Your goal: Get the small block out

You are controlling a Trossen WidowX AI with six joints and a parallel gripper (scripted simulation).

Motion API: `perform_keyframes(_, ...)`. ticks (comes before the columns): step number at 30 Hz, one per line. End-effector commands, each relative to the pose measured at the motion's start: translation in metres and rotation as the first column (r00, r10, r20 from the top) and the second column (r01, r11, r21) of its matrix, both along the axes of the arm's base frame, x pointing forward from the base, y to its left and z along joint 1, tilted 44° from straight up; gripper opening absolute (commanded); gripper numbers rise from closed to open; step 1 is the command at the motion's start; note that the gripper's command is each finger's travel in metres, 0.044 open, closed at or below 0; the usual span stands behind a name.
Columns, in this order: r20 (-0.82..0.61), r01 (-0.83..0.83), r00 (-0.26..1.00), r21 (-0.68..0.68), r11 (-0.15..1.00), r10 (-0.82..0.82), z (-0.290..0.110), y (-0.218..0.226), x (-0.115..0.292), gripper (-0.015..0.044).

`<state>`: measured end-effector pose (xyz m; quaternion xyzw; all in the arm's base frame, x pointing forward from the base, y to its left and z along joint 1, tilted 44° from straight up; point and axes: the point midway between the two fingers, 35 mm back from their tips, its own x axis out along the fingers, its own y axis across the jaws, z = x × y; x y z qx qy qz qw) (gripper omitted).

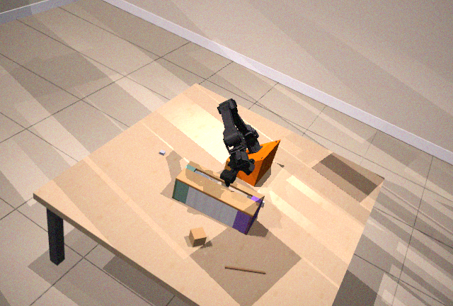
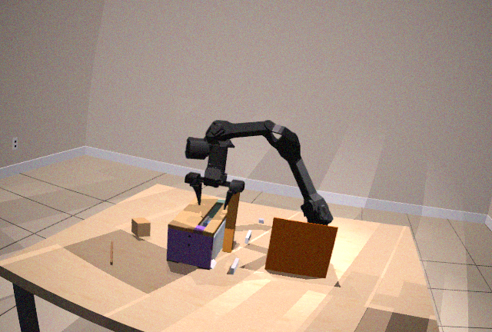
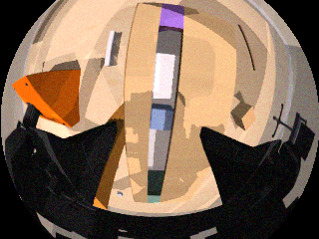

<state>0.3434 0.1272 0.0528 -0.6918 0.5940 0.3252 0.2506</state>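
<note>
Hovering over the box, the pincer hangs spread wide, grasping nothing. Down through the box's top slot, the small pale block lies on the shelf, about midway along.

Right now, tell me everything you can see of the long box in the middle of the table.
The long box lies flat on the table, tan on top with a narrow slot along its length. One end is purple, the other green, with a pale grey front between. A tall tan post stands beside it. The gripper hangs above the slot, jaws open, holding nothing.
</note>
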Motion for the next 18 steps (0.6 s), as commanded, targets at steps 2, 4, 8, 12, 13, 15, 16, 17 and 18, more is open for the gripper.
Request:
perform_keyframes(2,-0.002,-0.002,1.0,-0.004,1.0,0.002,0.008,-0.008,0.0,0.04)
perform_keyframes(4,-0.002,-0.002,1.0,-0.005,1.0,0.002,0.01,-0.011,0.0,0.04)
perform_keyframes(8,-0.002,-0.002,1.0,-0.005,1.0,0.002,0.014,-0.015,0.001,0.04)
perform_keyframes(12,-0.002,-0.002,1.0,-0.005,1.0,0.002,0.019,-0.02,0.002,0.04)
perform_keyframes(13,-0.002,-0.002,1.0,-0.005,1.0,0.002,0.02,-0.021,0.002,0.04)
perform_keyframes(15,-0.002,-0.002,1.0,-0.006,1.0,0.002,0.022,-0.024,0.002,0.04)
perform_keyframes(16,-0.002,-0.002,1.0,-0.006,1.0,0.002,0.023,-0.025,0.002,0.04)
perform_keyframes(17,-0.002,-0.002,1.0,-0.006,1.0,0.002,0.024,-0.026,0.002,0.04)
perform_keyframes(18,-0.002,-0.002,1.0,-0.006,1.0,0.002,0.025,-0.027,0.003,0.04)
